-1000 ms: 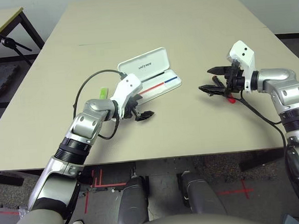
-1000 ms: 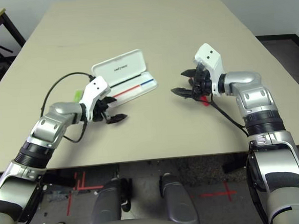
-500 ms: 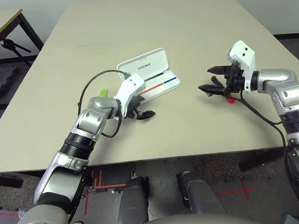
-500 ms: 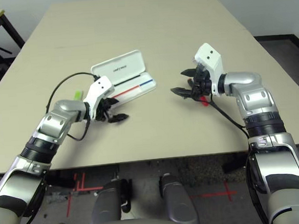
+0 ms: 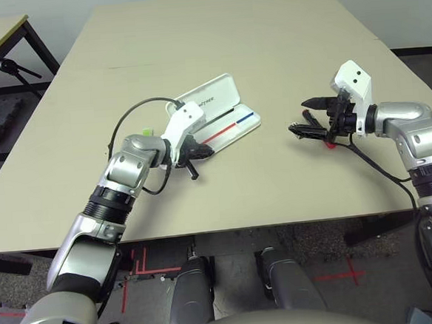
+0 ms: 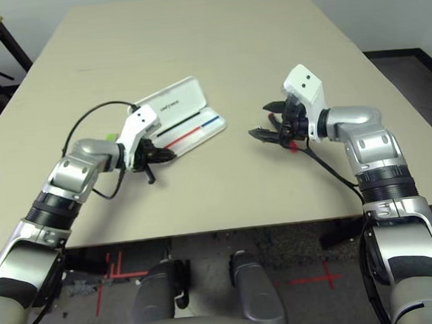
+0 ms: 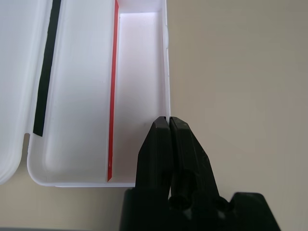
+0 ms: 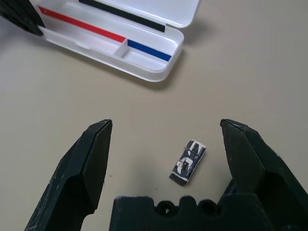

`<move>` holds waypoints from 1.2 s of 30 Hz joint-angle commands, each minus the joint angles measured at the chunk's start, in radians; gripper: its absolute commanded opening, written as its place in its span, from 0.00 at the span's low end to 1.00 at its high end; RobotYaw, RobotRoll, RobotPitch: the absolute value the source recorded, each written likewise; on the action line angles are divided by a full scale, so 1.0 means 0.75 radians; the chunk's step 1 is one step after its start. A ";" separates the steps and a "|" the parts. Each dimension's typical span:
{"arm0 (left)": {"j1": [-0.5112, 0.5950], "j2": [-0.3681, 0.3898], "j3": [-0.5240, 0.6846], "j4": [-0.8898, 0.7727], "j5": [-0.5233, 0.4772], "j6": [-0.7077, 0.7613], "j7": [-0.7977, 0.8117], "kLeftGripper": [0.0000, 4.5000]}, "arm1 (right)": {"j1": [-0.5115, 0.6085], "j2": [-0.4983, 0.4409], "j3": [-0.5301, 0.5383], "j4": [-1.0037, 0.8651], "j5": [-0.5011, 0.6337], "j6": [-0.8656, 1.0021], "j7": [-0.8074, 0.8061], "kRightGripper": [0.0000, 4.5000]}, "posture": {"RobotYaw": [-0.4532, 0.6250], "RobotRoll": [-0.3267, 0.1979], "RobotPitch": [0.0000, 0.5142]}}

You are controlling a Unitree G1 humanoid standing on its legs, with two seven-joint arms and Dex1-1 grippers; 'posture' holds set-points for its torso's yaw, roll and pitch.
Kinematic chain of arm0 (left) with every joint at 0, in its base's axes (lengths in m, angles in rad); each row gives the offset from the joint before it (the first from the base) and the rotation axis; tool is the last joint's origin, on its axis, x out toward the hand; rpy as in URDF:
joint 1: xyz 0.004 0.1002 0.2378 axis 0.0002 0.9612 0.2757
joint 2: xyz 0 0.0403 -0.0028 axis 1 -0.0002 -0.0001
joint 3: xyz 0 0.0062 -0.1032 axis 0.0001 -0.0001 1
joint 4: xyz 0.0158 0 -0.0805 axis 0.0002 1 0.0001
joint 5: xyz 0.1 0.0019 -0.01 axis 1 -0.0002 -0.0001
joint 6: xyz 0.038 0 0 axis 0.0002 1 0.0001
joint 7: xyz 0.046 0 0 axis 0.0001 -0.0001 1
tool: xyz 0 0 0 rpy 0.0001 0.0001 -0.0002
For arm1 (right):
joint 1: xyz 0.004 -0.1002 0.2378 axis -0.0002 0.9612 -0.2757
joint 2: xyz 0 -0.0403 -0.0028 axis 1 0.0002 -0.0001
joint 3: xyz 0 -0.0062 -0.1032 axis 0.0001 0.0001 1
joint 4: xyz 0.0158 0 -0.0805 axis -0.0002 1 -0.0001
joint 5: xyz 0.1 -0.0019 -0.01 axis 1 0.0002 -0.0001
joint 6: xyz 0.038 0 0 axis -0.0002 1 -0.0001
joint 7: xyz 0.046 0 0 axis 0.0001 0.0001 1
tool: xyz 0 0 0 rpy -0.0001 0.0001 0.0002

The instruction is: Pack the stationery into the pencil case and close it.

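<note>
The pencil case (image 8: 120, 45), lying open near the middle of the table (image 5: 267, 47), looks like smooth white hard plastic with a slight sheen, and its red and blue stripes are flat and glossy. The table top is a matt, pale beige laminate, even and unmarked. Both grippers' fingers (image 8: 91, 163) are matt black plastic with a faintly grainy face. The forearms (image 5: 414, 129) are brushed silver metal, their wrist housings glossy white plastic. The small black-and-white piece (image 8: 187, 162) looks printed.

Left arm hides most of the green highlighter (image 5: 147, 133); marker's (image 5: 332, 143) red end barely shows.
</note>
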 commanded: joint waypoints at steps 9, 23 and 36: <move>0.159 0.169 -0.008 -0.212 -0.041 -0.397 -0.344 0.01 | 0.054 -0.042 0.026 -0.114 0.084 0.125 0.149 1.00 | 0.34 0.62 0.22; 0.178 0.164 -0.033 -0.118 0.038 -0.505 -0.350 0.01 | 0.103 -0.102 0.065 -0.235 0.131 0.235 0.238 1.00 | 0.34 0.62 0.22; 0.235 0.168 -0.045 -0.125 0.072 -0.514 -0.349 0.01 | 0.111 -0.108 0.069 -0.239 0.130 0.232 0.231 1.00 | 0.34 0.62 0.23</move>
